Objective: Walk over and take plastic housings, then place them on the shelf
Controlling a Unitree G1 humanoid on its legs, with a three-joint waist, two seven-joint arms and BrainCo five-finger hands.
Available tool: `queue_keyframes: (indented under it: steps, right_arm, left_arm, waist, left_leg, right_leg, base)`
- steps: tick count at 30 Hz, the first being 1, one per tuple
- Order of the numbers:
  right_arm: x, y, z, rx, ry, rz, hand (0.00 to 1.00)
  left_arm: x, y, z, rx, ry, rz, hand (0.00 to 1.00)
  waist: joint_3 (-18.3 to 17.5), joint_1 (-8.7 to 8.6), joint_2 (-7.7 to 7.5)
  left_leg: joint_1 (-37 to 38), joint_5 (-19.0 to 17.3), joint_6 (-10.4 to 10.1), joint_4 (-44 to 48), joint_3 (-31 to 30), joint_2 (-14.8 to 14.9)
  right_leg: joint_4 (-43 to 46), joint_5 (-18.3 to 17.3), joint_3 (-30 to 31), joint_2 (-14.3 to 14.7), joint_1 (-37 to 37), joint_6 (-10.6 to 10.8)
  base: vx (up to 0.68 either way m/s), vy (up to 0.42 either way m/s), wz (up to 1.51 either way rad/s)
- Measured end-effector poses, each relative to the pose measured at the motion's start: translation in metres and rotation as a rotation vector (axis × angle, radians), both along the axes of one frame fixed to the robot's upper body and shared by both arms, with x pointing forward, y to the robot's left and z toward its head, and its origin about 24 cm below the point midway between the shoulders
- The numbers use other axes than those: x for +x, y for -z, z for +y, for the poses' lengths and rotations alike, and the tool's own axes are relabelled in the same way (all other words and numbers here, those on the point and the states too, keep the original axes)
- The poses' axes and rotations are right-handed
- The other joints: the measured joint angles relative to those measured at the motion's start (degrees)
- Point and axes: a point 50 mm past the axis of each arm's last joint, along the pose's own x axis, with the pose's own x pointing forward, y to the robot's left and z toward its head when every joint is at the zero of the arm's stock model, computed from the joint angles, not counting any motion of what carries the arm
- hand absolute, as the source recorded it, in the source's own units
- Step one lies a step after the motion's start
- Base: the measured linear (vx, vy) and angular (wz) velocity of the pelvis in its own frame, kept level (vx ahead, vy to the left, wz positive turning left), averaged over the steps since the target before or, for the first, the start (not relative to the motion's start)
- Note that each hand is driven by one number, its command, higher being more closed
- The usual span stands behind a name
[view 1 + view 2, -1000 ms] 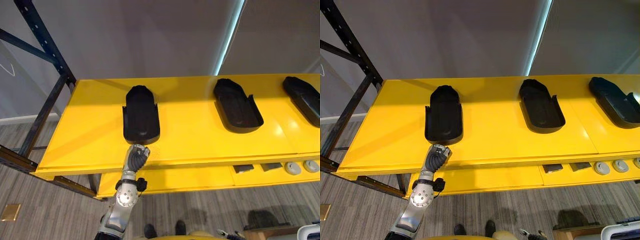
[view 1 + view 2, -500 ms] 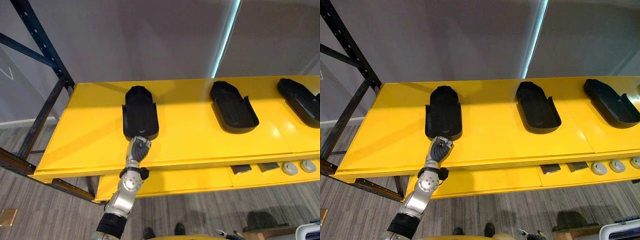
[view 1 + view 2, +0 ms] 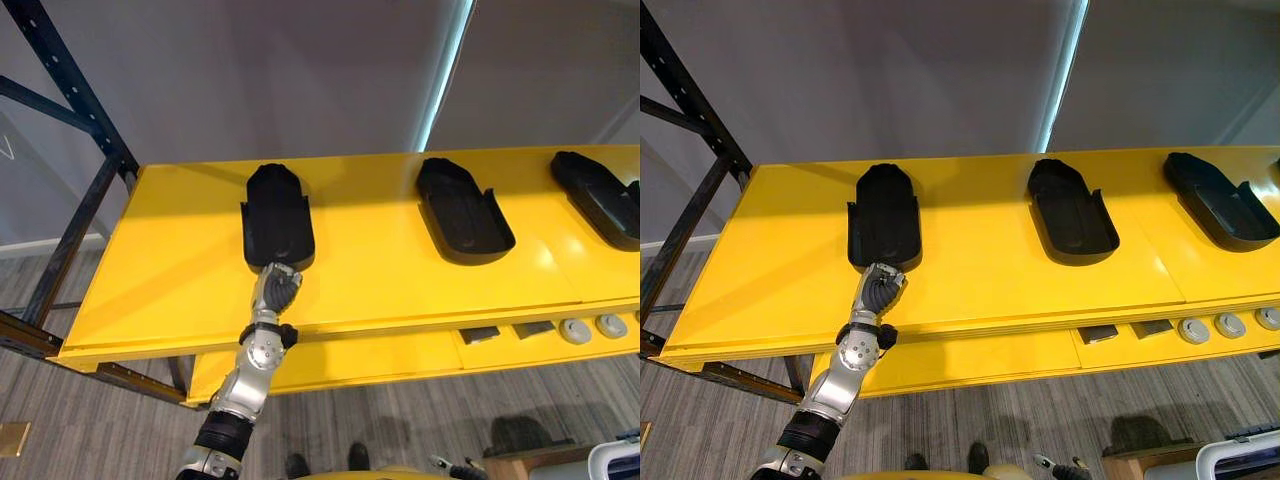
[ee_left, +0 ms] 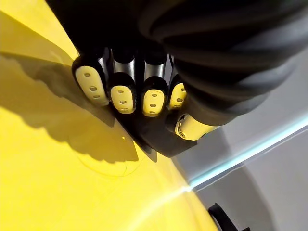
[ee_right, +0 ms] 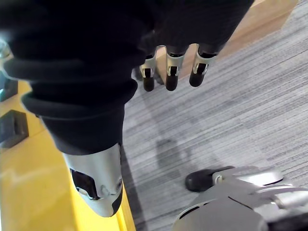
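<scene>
Three black plastic housings lie on the yellow shelf [image 3: 380, 270]: a left housing [image 3: 276, 225], a middle housing [image 3: 463, 210] and a right housing [image 3: 600, 195]. My left hand [image 3: 275, 287] reaches up from the lower left with its fingers curled into a fist. Its knuckles rest against the near end of the left housing [image 4: 154, 134], and the shelf top lies just under the hand [image 4: 122, 91]. My right hand [image 5: 168, 72] hangs low over the grey floor, fingers relaxed and holding nothing.
A dark blue rack upright [image 3: 70, 100] with a diagonal brace stands at the shelf's left end. A lower yellow level carries small dark blocks [image 3: 485, 335] and round grey parts [image 3: 577, 330]. Bare shelf surface lies between the housings. A grey wall rises behind.
My left hand has moved up from the shelf's front edge to the left housing's near end. That housing has slid slightly deeper onto the shelf. The camera has shifted a little.
</scene>
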Motion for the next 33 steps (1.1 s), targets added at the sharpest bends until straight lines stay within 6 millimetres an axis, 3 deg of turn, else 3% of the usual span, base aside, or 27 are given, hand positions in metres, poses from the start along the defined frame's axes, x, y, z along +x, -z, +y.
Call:
queue_keyframes:
  steps: [4, 6, 9, 13, 15, 18, 20, 21, 23, 25, 27, 30, 33]
  right_arm:
    - [-0.001, 0.001, 0.001, 0.004, 0.0, 0.006, 0.0]
    - [-0.004, 0.002, 0.0, 0.006, 0.002, 0.02, 0.0]
    - [-0.003, 0.002, 0.0, 0.008, 0.008, 0.016, 0.0]
    - [-0.007, 0.002, -0.001, 0.006, 0.01, 0.024, 0.0]
    - [-0.007, 0.002, -0.001, 0.006, 0.009, 0.027, 0.0]
    - [-0.01, 0.003, 0.0, 0.006, 0.003, 0.036, 0.0]
    - [-0.008, 0.002, 0.003, 0.01, 0.006, 0.032, 0.0]
    - [-0.005, 0.001, 0.004, 0.009, 0.008, 0.021, 0.0]
    - [0.003, -0.002, 0.008, 0.003, 0.02, -0.017, 0.0]
    - [0.008, -0.003, 0.009, 0.004, 0.027, -0.039, 0.0]
    - [0.012, -0.004, 0.014, 0.016, 0.033, -0.053, 0.0]
    - [0.008, -0.004, 0.009, 0.013, 0.081, -0.05, 0.0]
    - [0.007, -0.004, 0.005, 0.01, 0.12, -0.051, 0.0]
  left_arm:
    - [-0.014, -0.031, 0.013, -0.059, -0.033, -0.15, 1.0]
    - [-0.025, -0.056, 0.024, -0.107, -0.076, -0.279, 1.0]
    - [-0.044, -0.082, 0.06, -0.208, -0.221, -0.45, 1.0]
    - [-0.06, -0.084, 0.098, -0.409, -0.449, -0.551, 1.0]
    - [-0.074, -0.072, 0.115, -0.472, -0.57, -0.546, 1.0]
    - [-0.093, -0.034, 0.133, -0.546, -0.737, -0.412, 1.0]
    - [-0.111, 0.012, 0.146, -0.564, -0.883, -0.206, 1.0]
    - [-0.117, 0.026, 0.148, -0.563, -0.921, -0.136, 0.0]
    - [-0.144, 0.079, 0.152, -0.6, -1.043, 0.127, 0.0]
    - [-0.165, 0.108, 0.149, -0.661, -1.133, 0.263, 0.0]
    - [-0.2, 0.146, 0.136, -0.716, -1.231, 0.491, 0.0]
    - [-0.228, 0.174, 0.109, -0.788, -1.258, 0.707, 0.0]
    - [-0.239, 0.183, 0.097, -0.784, -1.207, 0.826, 0.0]
  waist:
    - [0.0, 0.09, -0.01]
    - [0.0, 0.64, -0.02]
    - [0.0, 0.87, -0.01]
    - [0.0, 2.32, -0.05]
    - [-0.1, 2.45, -0.16]
    - [-0.5, 3.72, -0.74]
    - [-0.9, 3.99, -1.36]
    - [-0.9, 4.05, -1.4]
    - [-1.3, 3.97, -1.31]
    - [-1.7, 4.05, -1.4]
    - [-1.9, 4.36, -1.72]
    - [-2.0, 5.48, -0.88]
    - [-1.9, 5.49, -0.11]
  left_leg:
    - [0.2, 0.0, 0.0, 0.0, -0.9, 0.0]
    - [0.1, 0.0, 0.0, 0.0, -1.2, 0.0]
    - [0.0, -0.2, -0.1, 0.0, -1.8, 0.0]
    - [-0.2, -0.7, 0.3, 0.0, -2.0, 0.1]
    - [-0.2, -0.8, 0.5, 0.0, -2.0, 0.1]
    - [-0.1, -0.9, 0.7, 0.0, -1.2, 0.1]
    - [0.1, -1.1, 0.9, 0.0, -0.9, 0.0]
    - [0.4, -0.9, 0.6, 0.0, -1.0, -0.1]
    - [1.3, -0.9, 0.7, 0.0, -1.0, -0.2]
    - [1.5, -1.1, 0.8, 0.0, -1.0, -0.4]
    - [2.0, -1.5, 0.8, 0.0, -0.9, -0.5]
    - [2.2, -2.1, 1.4, 0.0, -0.8, -0.8]
    - [2.6, -2.5, 1.1, 0.0, 0.2, -0.8]
  right_leg:
    - [0.0, 0.0, -0.8, 0.0, 0.6, 0.0]
    - [0.1, 0.0, -0.9, 0.0, 0.5, 0.0]
    - [0.4, -0.1, -1.0, 0.0, 0.5, 0.0]
    - [0.8, -0.2, -1.4, -0.1, 0.6, 0.1]
    - [1.2, -0.6, -1.9, -0.2, 0.6, 0.3]
    - [1.5, -0.8, -2.8, -0.4, 0.7, 0.3]
    - [1.5, -0.9, -3.1, -0.7, 1.0, 0.5]
    - [1.6, -0.9, -3.3, -0.8, 1.2, 0.6]
    - [2.3, -1.6, -3.7, -1.0, 1.9, 1.4]
    - [2.5, -1.9, -3.8, -1.2, 2.0, 1.3]
    - [2.5, -2.0, -3.8, -1.3, 2.4, 1.2]
    - [2.6, -2.4, -3.8, -1.6, 2.6, 1.3]
    - [3.6, -3.3, -3.8, -1.9, 2.5, 1.6]
  base:
    - [-0.01, 0.001, 0.1]
    - [-0.02, 0.004, 0.1]
    - [-0.04, 0.008, 0.04]
    - [-0.05, 0.012, 0.06]
    - [-0.02, 0.014, 0.08]
    - [0.0, 0.019, 0.07]
    - [0.01, 0.029, 0.06]
    - [0.01, 0.034, 0.09]
    - [0.01, 0.04, 0.07]
    - [0.0, 0.0, 0.0]
    - [0.0, 0.0, 0.0]
    - [0.0, 0.007, 0.01]
    - [0.01, 0.016, 0.06]
